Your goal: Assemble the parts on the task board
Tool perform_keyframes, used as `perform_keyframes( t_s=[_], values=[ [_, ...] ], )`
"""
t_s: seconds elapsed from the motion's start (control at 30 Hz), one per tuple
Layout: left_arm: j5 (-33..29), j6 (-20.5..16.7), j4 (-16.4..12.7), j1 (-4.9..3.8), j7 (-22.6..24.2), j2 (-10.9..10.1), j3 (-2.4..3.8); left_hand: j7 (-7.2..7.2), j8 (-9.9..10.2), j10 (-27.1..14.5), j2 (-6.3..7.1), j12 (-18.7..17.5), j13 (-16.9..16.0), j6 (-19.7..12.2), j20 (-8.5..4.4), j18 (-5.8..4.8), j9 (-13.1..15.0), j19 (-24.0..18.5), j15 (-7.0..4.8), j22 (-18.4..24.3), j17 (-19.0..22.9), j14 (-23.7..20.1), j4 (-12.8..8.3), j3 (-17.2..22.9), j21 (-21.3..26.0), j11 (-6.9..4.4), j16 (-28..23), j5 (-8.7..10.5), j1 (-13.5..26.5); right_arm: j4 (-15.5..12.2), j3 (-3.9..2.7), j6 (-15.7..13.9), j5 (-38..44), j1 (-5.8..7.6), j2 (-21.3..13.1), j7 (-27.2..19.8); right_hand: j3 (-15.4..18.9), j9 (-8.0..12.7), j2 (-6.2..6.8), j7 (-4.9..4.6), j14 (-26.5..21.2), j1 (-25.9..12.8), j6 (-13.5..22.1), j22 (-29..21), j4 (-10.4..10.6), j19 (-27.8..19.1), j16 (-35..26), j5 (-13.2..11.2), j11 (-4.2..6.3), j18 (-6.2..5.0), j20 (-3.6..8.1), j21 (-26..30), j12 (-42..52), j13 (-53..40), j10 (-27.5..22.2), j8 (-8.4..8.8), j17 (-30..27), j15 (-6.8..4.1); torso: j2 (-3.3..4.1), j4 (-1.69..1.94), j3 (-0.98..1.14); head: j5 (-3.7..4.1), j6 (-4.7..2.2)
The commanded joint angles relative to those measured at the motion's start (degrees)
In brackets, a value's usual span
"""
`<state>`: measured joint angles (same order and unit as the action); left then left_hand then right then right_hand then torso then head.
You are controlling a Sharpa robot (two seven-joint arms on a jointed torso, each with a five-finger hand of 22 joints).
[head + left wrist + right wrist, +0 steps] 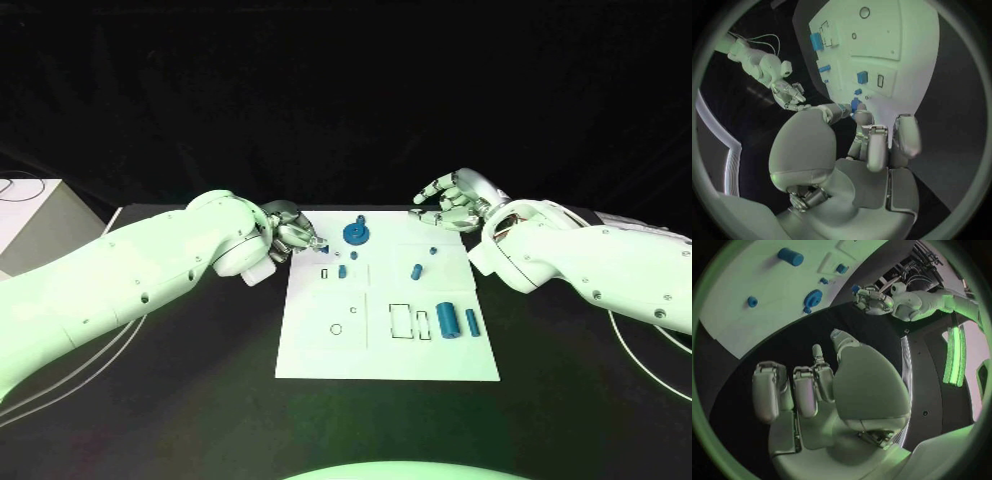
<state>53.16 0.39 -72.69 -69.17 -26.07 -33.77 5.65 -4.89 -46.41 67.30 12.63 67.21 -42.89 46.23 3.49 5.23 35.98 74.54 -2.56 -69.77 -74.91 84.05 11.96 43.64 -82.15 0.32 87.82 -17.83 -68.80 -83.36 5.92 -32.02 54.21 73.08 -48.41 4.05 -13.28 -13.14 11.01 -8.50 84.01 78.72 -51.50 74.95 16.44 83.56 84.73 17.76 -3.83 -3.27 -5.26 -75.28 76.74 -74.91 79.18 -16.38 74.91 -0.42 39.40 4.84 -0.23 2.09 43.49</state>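
You'll read no lettering on the white task board (325, 350) (mid black table (144, 400)) — left hand (289, 232) pinches a small blue part (854, 104) at its far-left corner, right hand (454, 198) curled, holding nothing.

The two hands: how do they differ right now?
The left hand pinches a small blue part; the right hand holds nothing. The left hand is at the far left corner of the task board; the right hand is over the black table, by the board's far right corner. Both are silver.
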Motion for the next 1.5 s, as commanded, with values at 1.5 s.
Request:
perform_keyframes(
  t_s=[1.5],
  values=[
    [12.20, -4.05, -1.78, 4.35, 0.38, 0.22, -1.45, 0.28, -0.44, 0.77, -0.18, 0.18, -0.16, 0.94, -0.19, -0.55, -0.10, 0.47, -0.60, -0.18, -10.36, 4.52, -10.21, 11.11, -0.42, -0.17, 0.44, -0.11, 0.71, 1.55, 0.02, -5.36, -14.50, -0.03, 0.64, -14.38, -15.69, 0.56, 3.41, -4.32, -22.15, -1.70, 1.49, -58.44, -4.31, -23.62, -73.87, 1.21, -5.29, -7.28, -7.26, 71.55, -69.11, 69.75, -16.73, 0.26, -54.06, 6.75, 0.17, 0.02, 0.02, 0.13, 1.12]
  ],
)
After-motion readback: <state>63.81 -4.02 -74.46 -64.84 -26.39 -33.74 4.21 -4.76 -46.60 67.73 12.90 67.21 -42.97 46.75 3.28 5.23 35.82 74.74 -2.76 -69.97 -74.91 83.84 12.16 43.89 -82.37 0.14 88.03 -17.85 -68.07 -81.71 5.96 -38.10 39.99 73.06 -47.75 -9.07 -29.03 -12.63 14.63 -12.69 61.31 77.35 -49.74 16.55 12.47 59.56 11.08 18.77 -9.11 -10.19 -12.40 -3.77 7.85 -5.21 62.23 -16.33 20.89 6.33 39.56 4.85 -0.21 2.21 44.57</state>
